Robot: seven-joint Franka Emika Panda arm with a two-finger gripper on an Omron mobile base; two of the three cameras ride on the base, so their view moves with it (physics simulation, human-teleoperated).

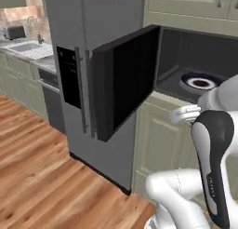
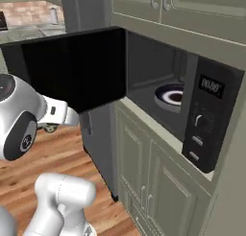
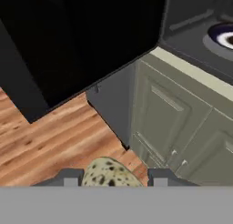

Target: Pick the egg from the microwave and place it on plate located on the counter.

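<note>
In the hand view the small oval egg [image 3: 108, 174], mottled olive-tan with dark specks, sits at six o'clock between the two dark finger tips of the two-finger gripper [image 3: 111, 177], whose jaws are drawn in close on either side of it, so the gripper appears clamped on the egg and carrying it. The egg is thus outside the built-in black microwave [image 2: 192, 100] with its dark grey cavity, held out over the wooden plank floor [image 3: 50, 136] in front of the pale green cabinet doors [image 3: 173, 123]; this reads as the carrying stage, with the pick-up done and the set-down not yet done. Inside the cavity, at about one o'clock in the hand view, lies a white dish with a dark blue-black rim [image 3: 224, 36], which is not the target. The plain white plate cannot be made out in these pictures, so the route to it is a matter of judgement. The big black microwave door [image 1: 123, 79] hangs wide open, filling the hand view from nine to twelve o'clock, and juts out beside the tall grey refrigerator [image 1: 88, 46]; it is the main obstacle, since a swing toward that side would likely meet its edge. A pale ledge [image 3: 191, 70] runs under the microwave's mouth, and at ten o'clock in the left base view lies a distant counter [image 1: 32, 51] bearing a sink.
</note>
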